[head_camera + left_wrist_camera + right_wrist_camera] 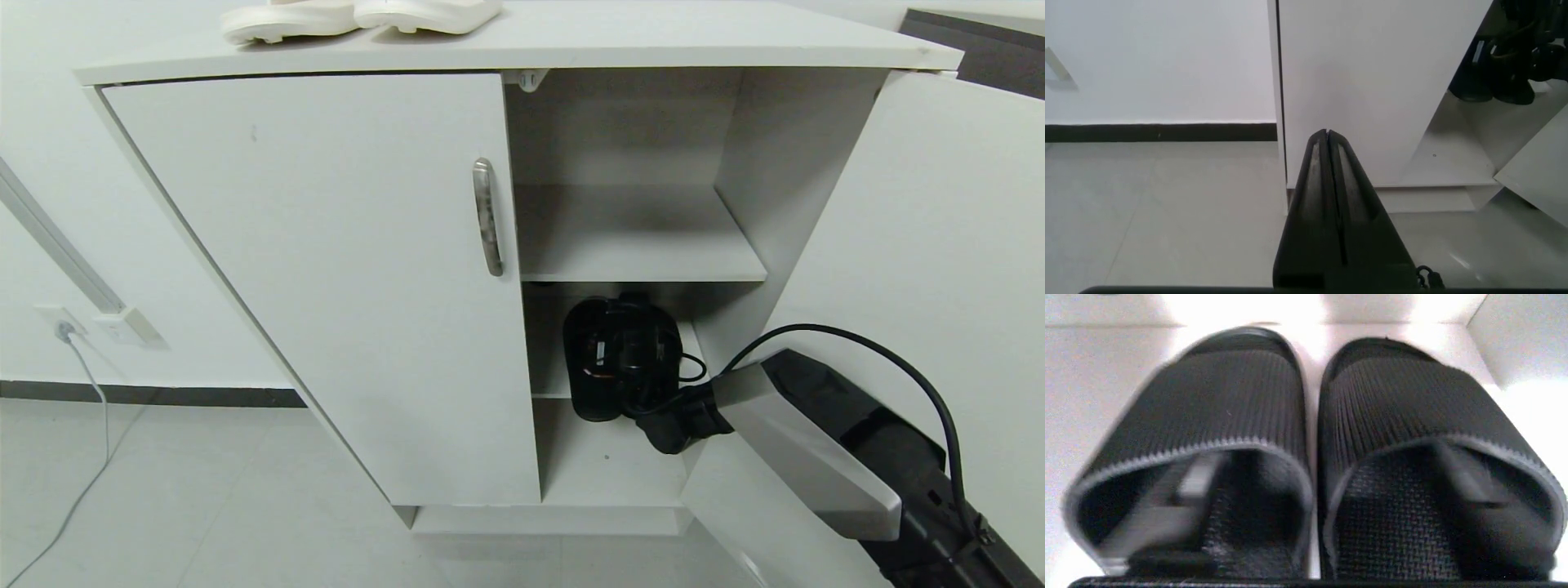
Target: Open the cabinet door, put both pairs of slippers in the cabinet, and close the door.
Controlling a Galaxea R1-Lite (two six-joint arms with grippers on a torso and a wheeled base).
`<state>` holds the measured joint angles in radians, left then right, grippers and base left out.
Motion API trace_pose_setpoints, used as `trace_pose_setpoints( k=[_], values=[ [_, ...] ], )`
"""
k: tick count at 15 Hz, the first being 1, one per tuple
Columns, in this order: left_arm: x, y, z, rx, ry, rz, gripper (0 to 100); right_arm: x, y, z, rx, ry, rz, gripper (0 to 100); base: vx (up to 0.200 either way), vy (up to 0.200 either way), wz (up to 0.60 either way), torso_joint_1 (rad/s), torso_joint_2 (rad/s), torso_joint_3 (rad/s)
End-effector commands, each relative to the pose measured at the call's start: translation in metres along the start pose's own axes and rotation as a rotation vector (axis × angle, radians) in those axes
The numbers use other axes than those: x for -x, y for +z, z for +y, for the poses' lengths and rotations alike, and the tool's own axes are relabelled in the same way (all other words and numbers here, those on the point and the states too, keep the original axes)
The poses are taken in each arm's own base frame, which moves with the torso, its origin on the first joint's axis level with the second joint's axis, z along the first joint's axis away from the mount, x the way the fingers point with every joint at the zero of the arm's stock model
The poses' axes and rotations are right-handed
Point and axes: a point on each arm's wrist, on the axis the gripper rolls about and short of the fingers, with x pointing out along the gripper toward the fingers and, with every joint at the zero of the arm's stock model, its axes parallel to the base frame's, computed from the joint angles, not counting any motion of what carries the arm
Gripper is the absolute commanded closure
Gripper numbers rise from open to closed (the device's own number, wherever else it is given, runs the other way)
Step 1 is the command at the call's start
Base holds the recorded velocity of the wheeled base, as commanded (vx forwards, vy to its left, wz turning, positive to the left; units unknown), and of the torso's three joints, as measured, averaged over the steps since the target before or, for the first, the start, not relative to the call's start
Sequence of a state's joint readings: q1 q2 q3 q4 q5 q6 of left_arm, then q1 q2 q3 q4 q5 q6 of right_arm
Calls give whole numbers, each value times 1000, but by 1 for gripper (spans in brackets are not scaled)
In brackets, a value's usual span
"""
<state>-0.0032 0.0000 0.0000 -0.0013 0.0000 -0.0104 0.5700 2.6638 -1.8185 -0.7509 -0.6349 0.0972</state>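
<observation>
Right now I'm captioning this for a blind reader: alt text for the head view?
The robot's right arm releases black slippers inside the open white cabinet, under its top shelf; left door shut, white slippers on top.

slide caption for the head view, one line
Right pincer releases black slippers in the open cabinet, below its upper shelf; white slippers sit on top.

blk slippers (620, 355) inside open cabinet (326, 286), white pair (359, 18) atop.
</observation>
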Motion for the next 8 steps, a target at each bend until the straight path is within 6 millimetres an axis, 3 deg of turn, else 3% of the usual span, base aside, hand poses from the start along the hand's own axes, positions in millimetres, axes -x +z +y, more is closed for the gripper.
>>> trace_pose_setpoints(
  k=[1, 5, 8],
  values=[
    [0, 0, 0, 0, 0, 1, 100, 4, 1, -1, 7, 1, 8, 0, 0, 0, 0, 0, 0, 0],
    [0, 0, 0, 0, 0, 1, 100, 32, 18, -6, 4, 21, 7, 0, 0, 0, 0, 0, 0, 0],
    [0, 0, 0, -1, 0, 1, 100, 71, 30, -18, 21, 50, 27, 0, 0, 0, 0, 0, 0, 0]
  ],
)
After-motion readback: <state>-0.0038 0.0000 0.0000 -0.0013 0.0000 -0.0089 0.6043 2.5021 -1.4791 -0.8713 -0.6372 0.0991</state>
